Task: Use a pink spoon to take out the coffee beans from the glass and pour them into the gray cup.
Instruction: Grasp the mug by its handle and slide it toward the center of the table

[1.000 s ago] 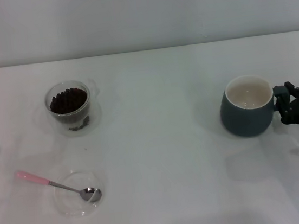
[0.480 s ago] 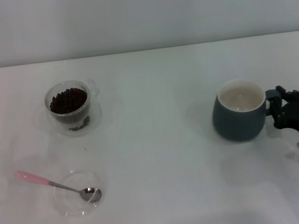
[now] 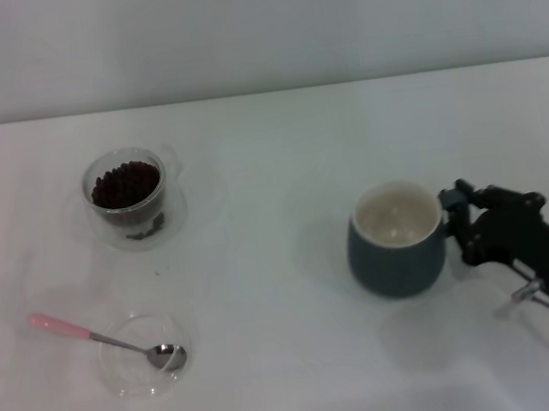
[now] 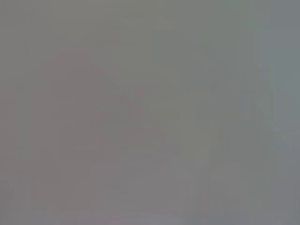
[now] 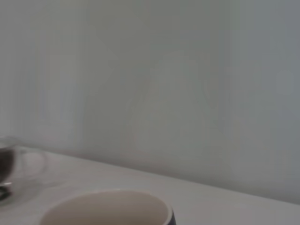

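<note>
The pink spoon (image 3: 106,338) lies untouched, its metal bowl in a shallow clear dish (image 3: 141,357) at the front left of the white table (image 3: 270,166), handle on the rim. One glass (image 3: 127,190) full of coffee beans (image 3: 126,184) stands behind it. The one gray cup (image 3: 396,240), empty, sits right of centre; the right gripper (image 3: 459,215) has its fingers closed on the cup's handle. I judge the cup is being placed; next, the spoon needs picking up. The left gripper is out of sight.
</note>
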